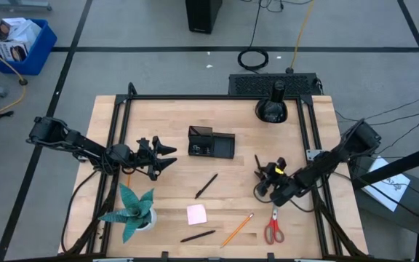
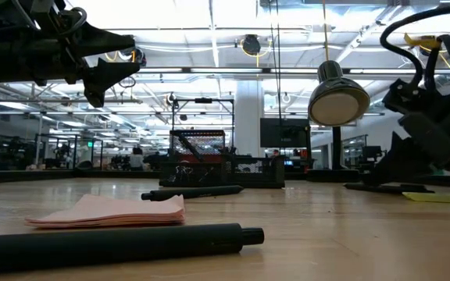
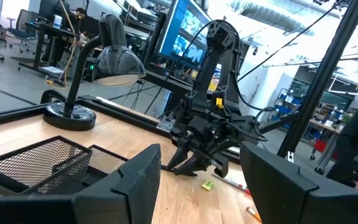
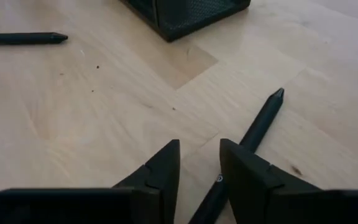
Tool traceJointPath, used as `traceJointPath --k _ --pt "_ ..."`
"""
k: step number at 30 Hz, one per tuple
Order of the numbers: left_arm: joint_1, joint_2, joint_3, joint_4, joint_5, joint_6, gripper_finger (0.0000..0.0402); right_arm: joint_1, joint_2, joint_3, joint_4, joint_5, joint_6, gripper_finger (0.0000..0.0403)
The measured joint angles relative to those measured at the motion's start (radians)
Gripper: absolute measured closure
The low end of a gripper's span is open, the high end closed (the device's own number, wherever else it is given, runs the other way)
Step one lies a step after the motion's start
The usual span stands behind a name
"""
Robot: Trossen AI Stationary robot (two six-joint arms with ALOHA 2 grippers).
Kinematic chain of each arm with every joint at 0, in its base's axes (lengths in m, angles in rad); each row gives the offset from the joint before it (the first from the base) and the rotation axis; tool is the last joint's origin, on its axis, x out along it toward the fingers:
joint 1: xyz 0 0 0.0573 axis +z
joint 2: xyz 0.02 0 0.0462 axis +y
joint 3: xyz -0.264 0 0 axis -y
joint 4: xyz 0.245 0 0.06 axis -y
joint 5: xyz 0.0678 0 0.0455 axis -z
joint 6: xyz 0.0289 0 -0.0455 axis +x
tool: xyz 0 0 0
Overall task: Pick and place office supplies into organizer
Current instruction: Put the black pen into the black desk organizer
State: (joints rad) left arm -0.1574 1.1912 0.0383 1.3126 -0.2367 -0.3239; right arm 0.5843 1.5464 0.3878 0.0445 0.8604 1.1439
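— Looking at the right gripper (image 4: pixel 199 146): sitting low over the table, holding its fingers (image 4: pixel 160 165) a narrow slit apart, gripping nothing.

— And missing the black pen (image 4: pixel 263 121), judging by the wrist view. Lying partly in that slit, running under one finger and on between the two.

— So risking a close on bare air, or pinching the pen's edge and flicking it away across the wood.

— Or pressing it flat and rolling it. Needing a wider opening and a sideways shift first, probably.

— Also facing a shortish carry: organizer (image 1: pixel 211 143) sitting mid-table, not far from that pen. Possibly dropping a badly held pen on the way.

— Left gripper (image 1: pixel 172 157)?

— Hovering off the organizer's left side, fingers well apart, carrying nothing. Possibly crowding the drop.
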Motion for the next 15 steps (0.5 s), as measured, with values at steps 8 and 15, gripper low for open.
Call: traceJointPath --k 8,15 --pt "0.000 0.000 0.000 0.001 0.000 -0.007 0.0179 -0.008 0.078 -0.002 -0.007 -0.020 0.025 0.0333" --pt "0.000 0.000 0.000 0.000 0.000 -0.013 0.0179 0.010 0.165 -0.003 0.155 -0.001 -0.118 0.0393"
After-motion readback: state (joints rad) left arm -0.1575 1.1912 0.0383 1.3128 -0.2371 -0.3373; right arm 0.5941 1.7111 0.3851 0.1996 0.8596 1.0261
